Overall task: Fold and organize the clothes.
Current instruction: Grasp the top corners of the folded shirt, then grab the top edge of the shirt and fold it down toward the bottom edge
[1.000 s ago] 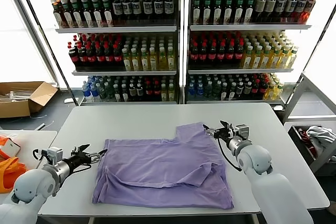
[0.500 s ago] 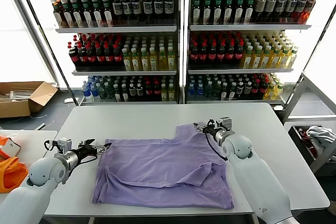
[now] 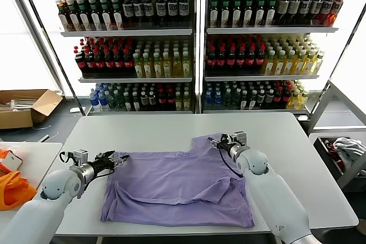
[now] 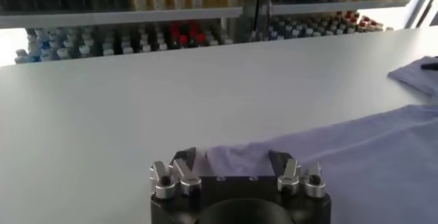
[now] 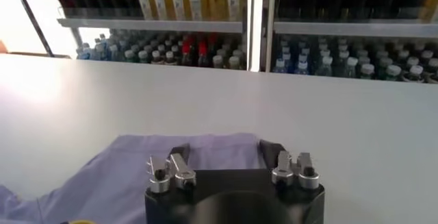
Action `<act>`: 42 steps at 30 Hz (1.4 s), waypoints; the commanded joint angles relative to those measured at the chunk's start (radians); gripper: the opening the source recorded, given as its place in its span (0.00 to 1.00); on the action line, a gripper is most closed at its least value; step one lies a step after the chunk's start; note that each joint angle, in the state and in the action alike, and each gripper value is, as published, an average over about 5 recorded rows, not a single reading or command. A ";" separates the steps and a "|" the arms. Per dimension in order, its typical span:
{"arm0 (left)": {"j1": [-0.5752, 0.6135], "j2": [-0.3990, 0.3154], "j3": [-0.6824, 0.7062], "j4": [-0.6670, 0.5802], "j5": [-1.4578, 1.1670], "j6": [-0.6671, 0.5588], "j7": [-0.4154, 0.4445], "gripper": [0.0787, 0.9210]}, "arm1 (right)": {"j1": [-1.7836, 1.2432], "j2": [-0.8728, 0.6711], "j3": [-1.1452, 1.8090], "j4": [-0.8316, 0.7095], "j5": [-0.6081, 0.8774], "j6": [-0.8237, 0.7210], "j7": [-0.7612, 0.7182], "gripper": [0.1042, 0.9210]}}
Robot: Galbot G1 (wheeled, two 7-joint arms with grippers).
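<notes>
The clothes are one lavender T-shirt (image 3: 177, 184), lying flat and partly folded on the white table (image 3: 148, 130). My left gripper (image 3: 119, 159) is at the shirt's far left corner. In the left wrist view that gripper (image 4: 233, 155) has its fingers apart with the corner of the shirt (image 4: 356, 157) between them. My right gripper (image 3: 216, 141) is at the sleeve edge on the far right of the shirt. In the right wrist view this gripper (image 5: 224, 148) also stands open, straddling the edge of the shirt (image 5: 205, 151).
Shelves of bottles (image 3: 194, 44) stand behind the table. An orange bag (image 3: 11, 190) lies on a side table to the left, with a cardboard box (image 3: 23, 107) on the floor behind it. A bin with cloth (image 3: 343, 152) is at the right.
Both grippers have moved inward onto the shirt's far corners, the left one rightward, the right one leftward. Their fingers now straddle the fabric edges.
</notes>
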 commanded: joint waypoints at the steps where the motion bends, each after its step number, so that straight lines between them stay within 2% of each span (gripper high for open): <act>1: 0.002 0.000 0.016 0.004 -0.001 0.001 0.014 0.60 | 0.006 0.013 -0.014 -0.017 0.008 0.000 -0.003 0.50; 13: 0.020 0.010 -0.005 -0.022 -0.003 -0.007 0.017 0.19 | -0.002 0.014 -0.004 0.007 0.053 0.018 0.001 0.08; 16: 0.026 0.013 -0.016 -0.049 -0.004 -0.001 0.014 0.09 | -0.007 0.007 0.009 0.040 0.084 0.019 0.010 0.01; 19: 0.038 0.018 -0.032 -0.081 -0.006 0.001 0.016 0.02 | -0.017 -0.008 0.026 0.092 0.121 0.017 0.019 0.00; 28: 0.130 0.047 -0.115 -0.217 -0.022 0.003 0.020 0.01 | -0.126 -0.078 0.103 0.339 0.211 0.001 0.030 0.00; 42: 0.370 0.087 -0.270 -0.465 -0.015 0.006 0.003 0.01 | -0.516 -0.189 0.276 0.726 0.244 -0.004 0.028 0.00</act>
